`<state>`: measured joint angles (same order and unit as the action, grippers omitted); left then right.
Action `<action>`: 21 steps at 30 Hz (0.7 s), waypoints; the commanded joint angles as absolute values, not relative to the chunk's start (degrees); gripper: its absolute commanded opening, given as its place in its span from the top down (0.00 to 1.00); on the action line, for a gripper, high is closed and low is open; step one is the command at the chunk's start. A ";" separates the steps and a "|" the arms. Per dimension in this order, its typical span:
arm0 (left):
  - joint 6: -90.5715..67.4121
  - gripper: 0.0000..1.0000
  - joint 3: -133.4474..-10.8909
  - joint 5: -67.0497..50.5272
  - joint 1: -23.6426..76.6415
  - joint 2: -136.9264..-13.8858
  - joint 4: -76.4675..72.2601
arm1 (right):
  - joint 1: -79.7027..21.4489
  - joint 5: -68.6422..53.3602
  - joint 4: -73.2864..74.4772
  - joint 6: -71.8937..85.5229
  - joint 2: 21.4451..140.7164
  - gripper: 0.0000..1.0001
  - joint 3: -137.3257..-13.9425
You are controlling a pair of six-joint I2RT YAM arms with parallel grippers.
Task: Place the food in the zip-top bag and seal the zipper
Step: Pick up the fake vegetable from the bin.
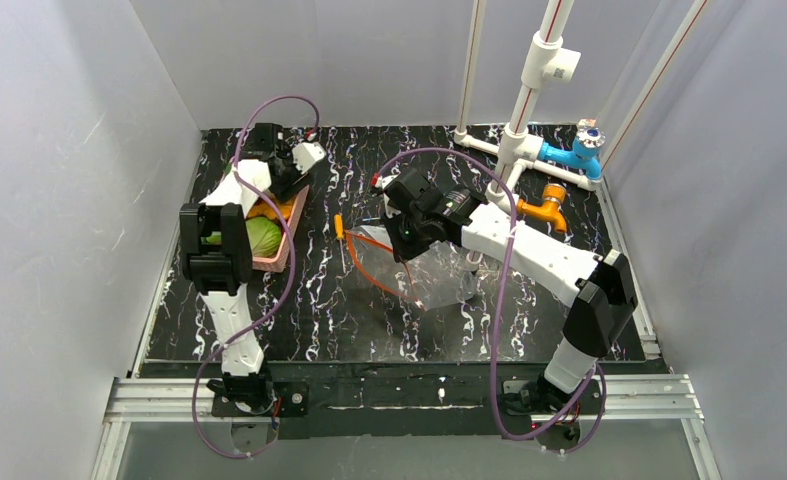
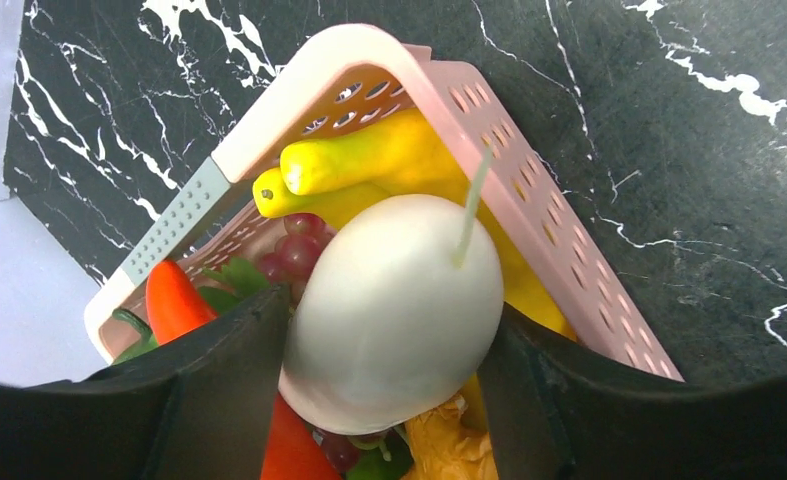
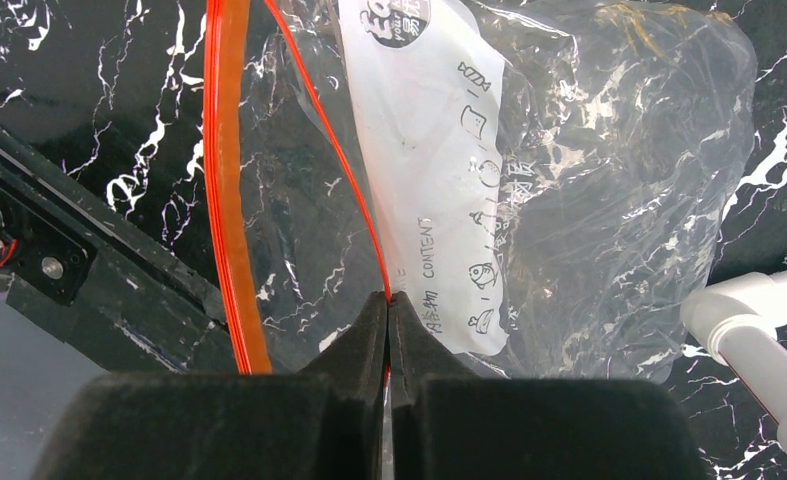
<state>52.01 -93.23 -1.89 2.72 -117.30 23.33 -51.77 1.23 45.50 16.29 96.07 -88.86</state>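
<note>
My left gripper (image 2: 389, 350) is closing around the white radish (image 2: 394, 300) in the pink basket (image 2: 529, 170). In the top view the left gripper (image 1: 269, 175) is at the basket's far end, and the green cabbage (image 1: 261, 236) lies in the basket. My right gripper (image 3: 388, 305) is shut on one edge of the clear zip-top bag (image 3: 589, 180), pinching the thin orange-red zipper strip (image 3: 344, 170). The other zipper strip (image 3: 227, 180) hangs apart to the left, so the bag's mouth is open. In the top view the bag (image 1: 419, 262) lies at the table's middle under the right gripper (image 1: 401, 232).
The basket also holds yellow pieces (image 2: 369, 160), purple grapes (image 2: 294, 250), a red-orange piece (image 2: 174, 300) and an orange crinkly piece (image 2: 449, 445). A small orange screwdriver (image 1: 340, 225) lies between basket and bag. White pipes (image 1: 514, 130) with blue and orange valves stand at the back right.
</note>
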 commanded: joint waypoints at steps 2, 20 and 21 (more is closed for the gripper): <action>51.39 0.59 -88.50 -0.93 2.84 -109.73 16.62 | -51.64 0.66 46.18 15.85 96.20 0.99 -92.28; 36.68 0.84 -82.27 -10.84 2.81 -95.46 12.54 | -51.65 2.34 45.43 17.62 95.14 0.99 -92.02; 35.27 0.87 -81.94 -11.71 2.81 -94.37 12.63 | -51.64 2.37 45.36 17.70 94.96 0.99 -91.80</action>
<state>40.82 -83.64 -6.46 2.85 -99.88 12.84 -51.77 1.78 46.39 16.75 96.12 -90.56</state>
